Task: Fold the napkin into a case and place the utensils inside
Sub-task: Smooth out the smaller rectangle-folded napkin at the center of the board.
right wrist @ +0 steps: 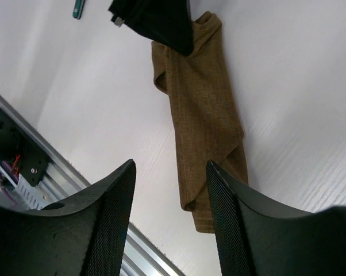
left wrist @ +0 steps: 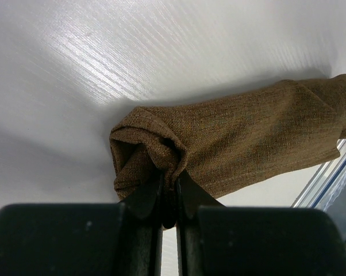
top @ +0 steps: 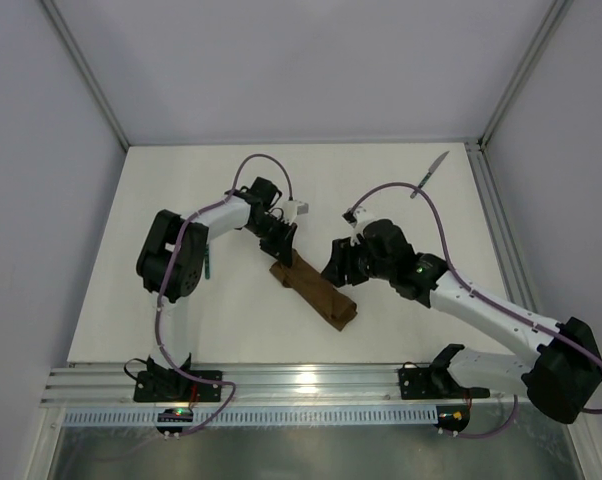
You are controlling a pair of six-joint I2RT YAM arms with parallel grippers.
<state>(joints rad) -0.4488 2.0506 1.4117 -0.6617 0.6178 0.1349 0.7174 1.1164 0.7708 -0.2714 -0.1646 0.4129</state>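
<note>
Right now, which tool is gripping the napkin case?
The left tool, pinched shut on one end of the case; the right tool hangs open, holding nothing.

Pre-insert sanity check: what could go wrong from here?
Left pincer is shut on one bunched end of the folded brown cloth case; pulling may undo the folds. Slim silvery knife lies far back on the right, a long reach for the open right pincer. Teal-handled fork sits close by the left arm, risking a knock.

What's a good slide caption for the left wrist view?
Pinch grasp: left end effector closed on one end of the folded case lying on the white table.
</note>
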